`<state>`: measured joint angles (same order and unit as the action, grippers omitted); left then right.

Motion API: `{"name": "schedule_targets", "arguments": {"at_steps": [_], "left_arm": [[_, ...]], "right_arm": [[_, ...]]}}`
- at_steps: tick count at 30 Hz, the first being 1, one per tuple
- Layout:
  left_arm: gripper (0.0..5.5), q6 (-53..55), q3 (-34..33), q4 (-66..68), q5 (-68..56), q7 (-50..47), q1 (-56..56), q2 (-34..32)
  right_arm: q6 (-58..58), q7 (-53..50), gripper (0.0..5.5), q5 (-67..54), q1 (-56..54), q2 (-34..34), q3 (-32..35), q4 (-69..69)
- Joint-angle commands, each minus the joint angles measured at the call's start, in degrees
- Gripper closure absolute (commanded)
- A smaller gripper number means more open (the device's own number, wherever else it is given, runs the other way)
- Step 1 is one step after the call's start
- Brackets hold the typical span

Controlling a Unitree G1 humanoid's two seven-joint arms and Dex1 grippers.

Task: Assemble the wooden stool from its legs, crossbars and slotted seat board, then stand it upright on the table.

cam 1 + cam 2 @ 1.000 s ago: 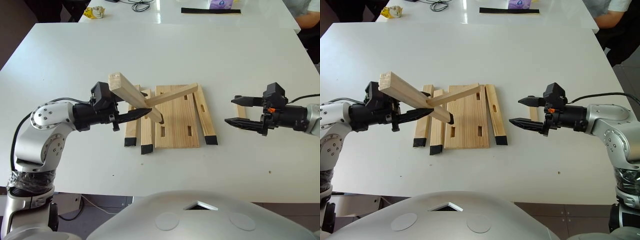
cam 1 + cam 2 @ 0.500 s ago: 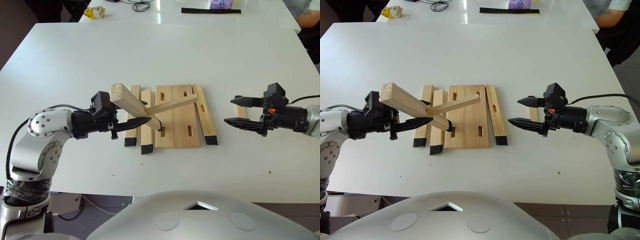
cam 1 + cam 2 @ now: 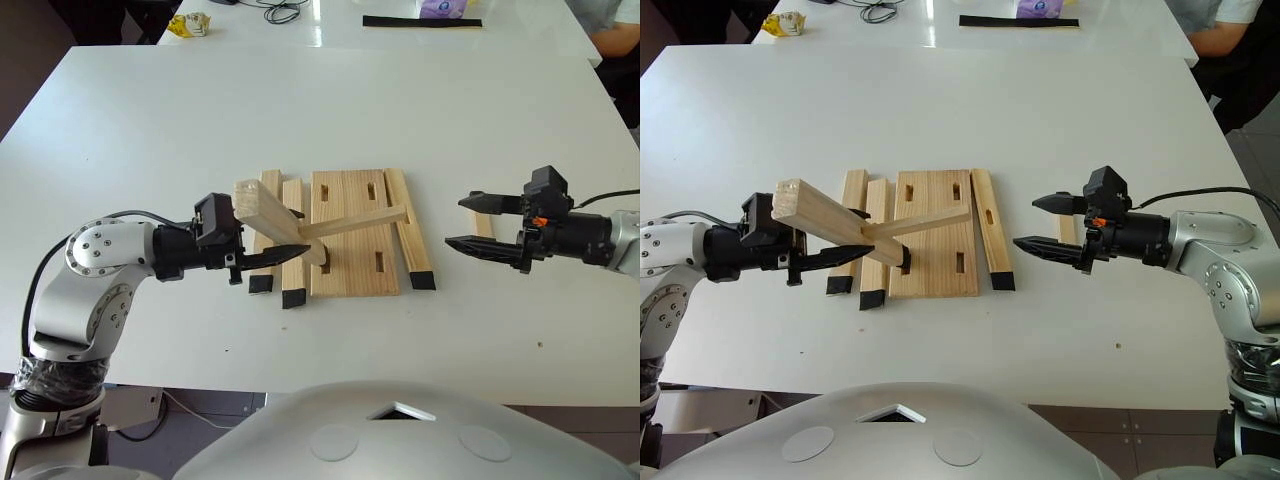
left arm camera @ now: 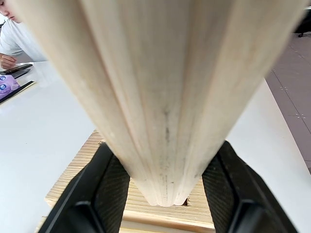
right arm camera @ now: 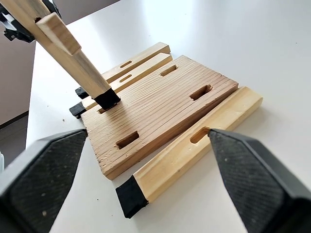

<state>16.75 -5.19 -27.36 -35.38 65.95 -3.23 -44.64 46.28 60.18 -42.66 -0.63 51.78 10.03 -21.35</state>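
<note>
My left gripper is shut on a wooden leg that has a crossbar joined to it. The leg is tilted, and its black-capped end rests on the slotted seat board by a slot. In the left wrist view the leg sits between the two black fingers. Two more legs lie along the board's left edge and one leg along its right edge. My right gripper stands open to the right of these parts, holding nothing.
A short wooden piece lies on the table behind my right gripper. The white table has free room all round the parts. A second table at the back carries a yellow object and a black strip.
My left gripper has moved right and toward me with the leg, lowering its raised end. The crossbar's free end swung down over the board. The right arm has hardly moved.
</note>
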Motion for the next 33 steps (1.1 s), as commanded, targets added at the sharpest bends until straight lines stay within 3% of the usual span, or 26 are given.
{"name": "schedule_targets", "arguments": {"at_steps": [1, 33], "left_arm": [[3.44, -2.05, 0.57, 0.87, 2.12, 0.83, -1.63, -0.30], [3.44, -9.32, 1.37, 1.97, 5.44, 5.55, -5.55, -4.99]], "right_arm": [[0.47, -0.28, 0.92, -0.65, -0.39, -0.07, -0.07, -0.56], [2.41, -3.49, 0.92, -3.36, 1.83, -0.87, 1.99, -2.80]]}}
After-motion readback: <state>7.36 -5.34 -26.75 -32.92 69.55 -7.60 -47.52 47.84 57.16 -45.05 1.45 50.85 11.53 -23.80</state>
